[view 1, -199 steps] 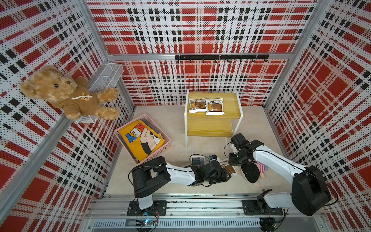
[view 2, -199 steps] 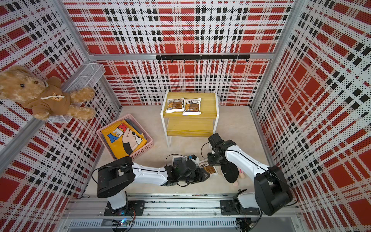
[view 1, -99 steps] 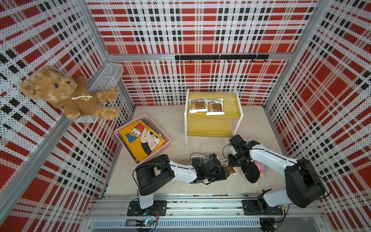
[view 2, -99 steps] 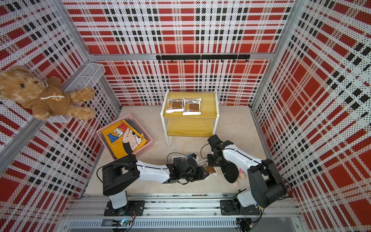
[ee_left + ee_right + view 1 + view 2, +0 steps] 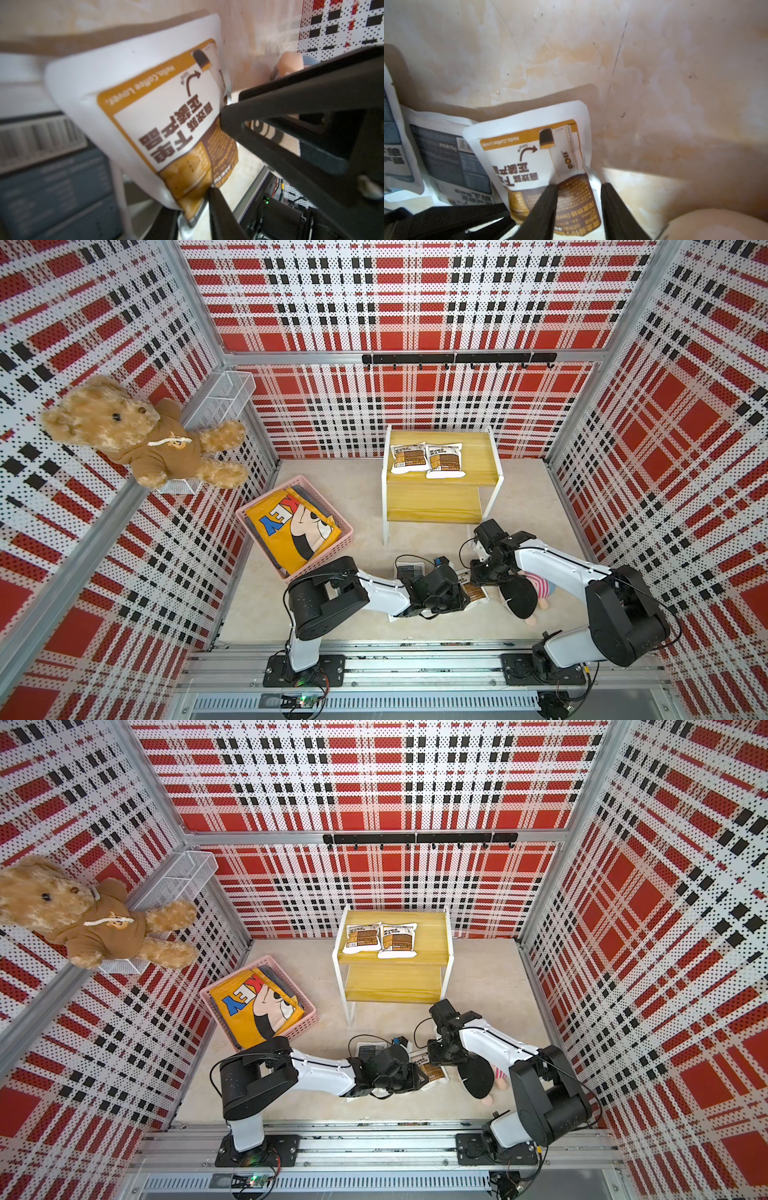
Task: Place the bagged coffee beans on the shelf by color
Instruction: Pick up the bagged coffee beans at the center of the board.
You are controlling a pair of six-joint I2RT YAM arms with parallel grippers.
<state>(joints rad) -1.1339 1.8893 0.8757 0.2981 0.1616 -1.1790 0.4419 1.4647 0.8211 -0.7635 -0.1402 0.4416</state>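
Brown-label pouch [image 5: 166, 128] tilted near front edge of worktop [image 5: 361, 510], left gripper [image 5: 218, 151] pinching its corner; right gripper [image 5: 579, 186] fingers apart astride its edge, grip unclear

A teddy bear [image 5: 137, 435] in a brown hoodie is seen propped against a white wire basket [image 5: 226, 398] fixed to the left wall. A black hook rail [image 5: 457, 358] is mounted along the back wall. At the floor's left edge, a pink lattice basket [image 5: 345, 531] is filled with a folded yellow cartoon-print cloth [image 5: 286, 531]. A small doll [image 5: 540, 588] is noted near the floor's front right corner.

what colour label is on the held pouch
Brown-orange, on the pouch; clearest in the left wrist view.
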